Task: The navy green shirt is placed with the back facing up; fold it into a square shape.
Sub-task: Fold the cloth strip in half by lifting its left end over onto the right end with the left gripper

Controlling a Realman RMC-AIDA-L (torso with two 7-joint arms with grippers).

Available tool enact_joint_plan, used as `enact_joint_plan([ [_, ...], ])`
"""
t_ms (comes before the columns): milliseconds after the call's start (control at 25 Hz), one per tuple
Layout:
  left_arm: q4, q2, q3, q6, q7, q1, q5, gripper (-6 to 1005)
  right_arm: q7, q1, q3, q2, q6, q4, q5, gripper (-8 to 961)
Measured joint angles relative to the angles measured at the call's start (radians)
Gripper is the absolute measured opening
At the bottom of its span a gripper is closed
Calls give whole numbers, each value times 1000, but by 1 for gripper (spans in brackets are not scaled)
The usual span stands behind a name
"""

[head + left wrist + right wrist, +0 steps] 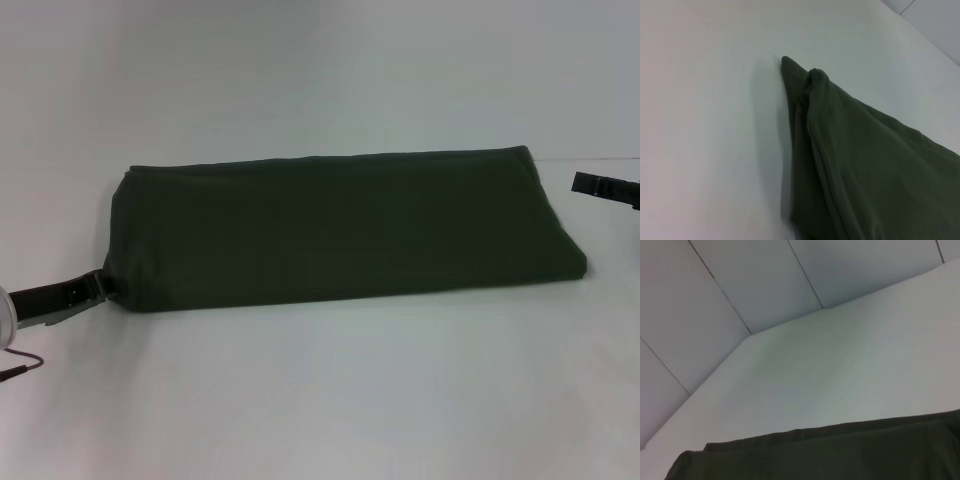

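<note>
- Black and metal, the left gripper (92,288) sits low at the left edge of the head view, its tip touching or just beside the near-left corner of the cloth; whether its fingers are spread or closed, I cannot tell.
- Olive-green and matte, the navy green shirt (340,228) lies across the middle of the white table (320,400) as one long, narrow band running left to right, already folded lengthwise in stacked layers.
- In the left wrist view the shirt's left end (805,85) shows a bunched, slightly raised corner with several layer edges side by side.
- To do this step well, I judge the left gripper should catch all the layers at that corner, not just the top one, so the end carries over evenly toward the right without the stack sliding apart.
- The right end should be held flat or lifted in step, keeping the long edges lined up so the result comes out square.
- Far right, the right gripper (605,186) hovers just beside the shirt's far-right corner, apart from it; its finger state cannot be told.
- Count: one shirt, two grippers, one table.
</note>
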Motion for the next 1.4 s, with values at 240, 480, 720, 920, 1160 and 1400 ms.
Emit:
enact_joint_plan([
  [240, 0, 0, 3, 0, 0, -2, 0, 3, 155, 23, -9, -24, -17, -22, -79, 691],
  [480, 0, -1, 3, 0, -1, 0, 0, 3, 348, 102, -12, -60, -30, -27, -271, 690],
  [720, 0, -2, 3, 0, -1, 3, 0, 4, 444, 159, -13, -63, 34, -28, -458, 689],
  [920, 0, -3, 3, 4, 0, 4, 0, 4, 481, 193, -52, -51, 89, -18, -568, 690],
  [1160, 0, -3, 3, 8, -1, 6, 0, 4, 502, 203, -144, -26, 164, -1, -586, 690],
  [1400, 1, -3, 3, 11, -1, 6, 0, 3, 491, 214, -169, -9, 224, 42, -587, 669],
])
